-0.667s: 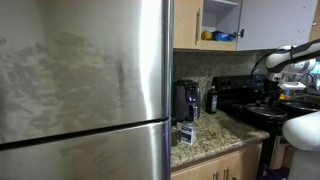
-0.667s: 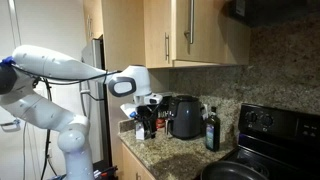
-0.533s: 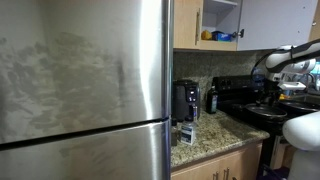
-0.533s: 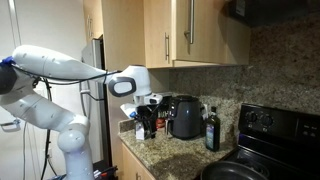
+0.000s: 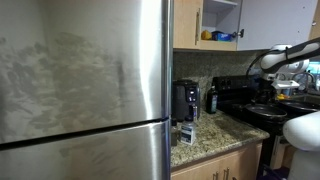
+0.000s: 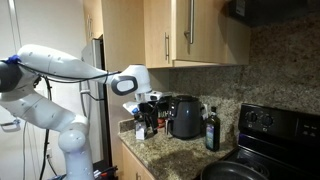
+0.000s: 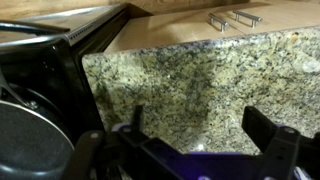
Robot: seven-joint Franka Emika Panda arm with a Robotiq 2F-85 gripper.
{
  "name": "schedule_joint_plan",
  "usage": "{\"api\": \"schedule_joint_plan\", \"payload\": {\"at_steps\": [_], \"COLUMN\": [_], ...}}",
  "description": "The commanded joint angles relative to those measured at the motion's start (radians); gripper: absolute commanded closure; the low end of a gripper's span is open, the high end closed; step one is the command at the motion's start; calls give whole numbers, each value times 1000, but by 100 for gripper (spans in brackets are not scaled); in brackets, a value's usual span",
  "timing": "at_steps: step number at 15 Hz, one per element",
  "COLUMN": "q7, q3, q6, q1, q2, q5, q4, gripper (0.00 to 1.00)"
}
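In the wrist view my gripper is open, with only speckled granite countertop showing between its two dark fingers. It holds nothing. In an exterior view the white arm reaches over the counter, and the gripper hangs well above the granite, to the left of a dark air fryer. The black stove fills the left of the wrist view.
A dark bottle stands between the air fryer and the stove. Wooden cabinets hang above the counter. A large steel fridge fills an exterior view, beside the air fryer, a small box and an open cabinet.
The arm has shifted very slightly; the gripper remains open over the counter and nothing has been taken hold of.
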Motion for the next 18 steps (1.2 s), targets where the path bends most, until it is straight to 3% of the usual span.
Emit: {"api": "schedule_joint_plan", "payload": {"at_steps": [1,4,5,7,10,13,16,18], "q7": [105,246,188,252,255,304,369,393], "q3": [167,335,270,341,343,372,461,504], "q6": [184,377,281,339,348,559,802,866], "q1": [85,153,137,163,161,154,99,73], "q2": [43,100,61,88,96,182,253,316], "q5": [0,-14,5,3,2,-9,-54,-50], "q4": [-55,-83,-64,-71,-71,-69,-71,-71], "gripper": [0,0,0,0,0,0,0,0]}}
